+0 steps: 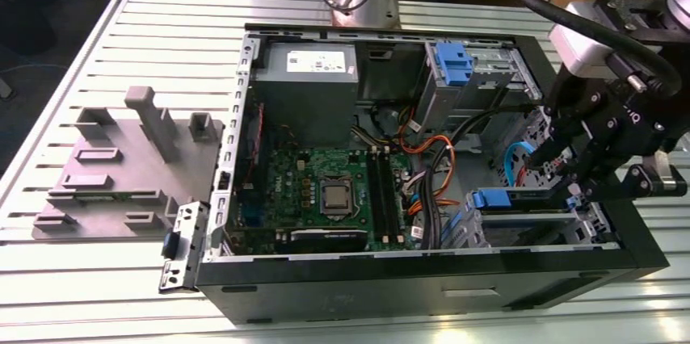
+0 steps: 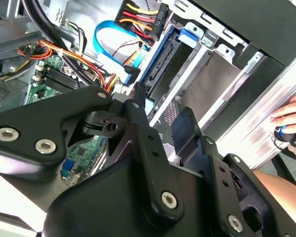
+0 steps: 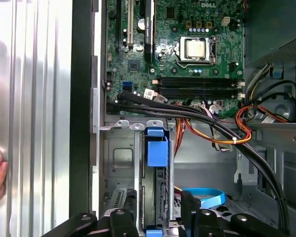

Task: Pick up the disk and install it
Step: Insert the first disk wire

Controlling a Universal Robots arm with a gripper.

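The disk (image 3: 155,197) sits edge-on in the lower drive cage (image 3: 119,158) of the open computer case, its blue side rail (image 2: 160,54) showing, with a blue plastic tab (image 3: 157,148) at the cage's end. In the exterior view the disk (image 1: 528,197) lies at the case's right side. My gripper (image 3: 159,197) hovers right over it, open. Its black fingers (image 3: 187,200) stand either side of the disk with a gap to it. In the second wrist view the gripper (image 2: 160,106) is just above the slot, and in the exterior view the gripper (image 1: 563,186) is at the case's right wall.
The case holds a motherboard (image 1: 323,190), a grey power-supply box (image 1: 307,77), an upper cage with a blue tab (image 1: 453,65), and orange, black and blue cables (image 3: 212,133) near the slot. A grey fixture (image 1: 119,158) lies on the slatted table. A person's hand (image 2: 291,116) rests beside the case.
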